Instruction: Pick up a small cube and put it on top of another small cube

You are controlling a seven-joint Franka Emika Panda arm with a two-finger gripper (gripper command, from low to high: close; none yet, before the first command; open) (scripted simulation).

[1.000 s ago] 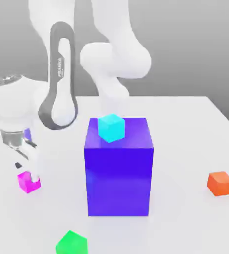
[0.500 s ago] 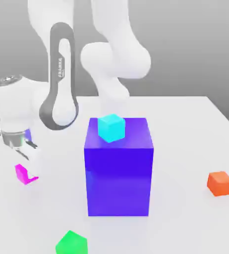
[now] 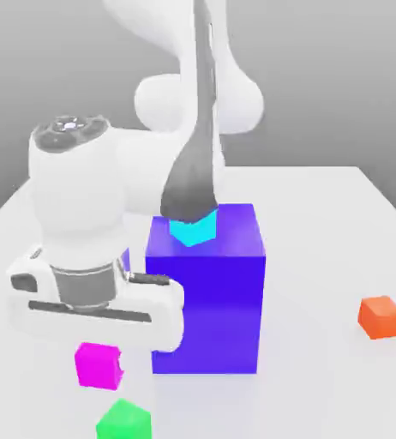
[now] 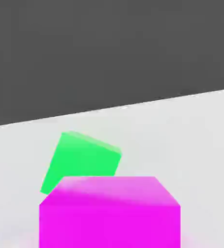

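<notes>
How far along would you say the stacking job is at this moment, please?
Early to midway. The magenta cube sits just under the robot's hand, in front of the big blue block and near the green cube; whether it is lifted or still on the table cannot be told. Nothing is stacked on a small cube yet. Still to do: carry it over a target cube and set it down.

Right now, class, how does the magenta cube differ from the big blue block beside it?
Colour: the magenta cube is pink-magenta, the big blue block blue-violet. Size: the magenta cube is far smaller and lower than the block. Load: the block carries a cyan cube on top; nothing rests on the magenta cube. Both are plain, box-shaped, near the white table.
</notes>
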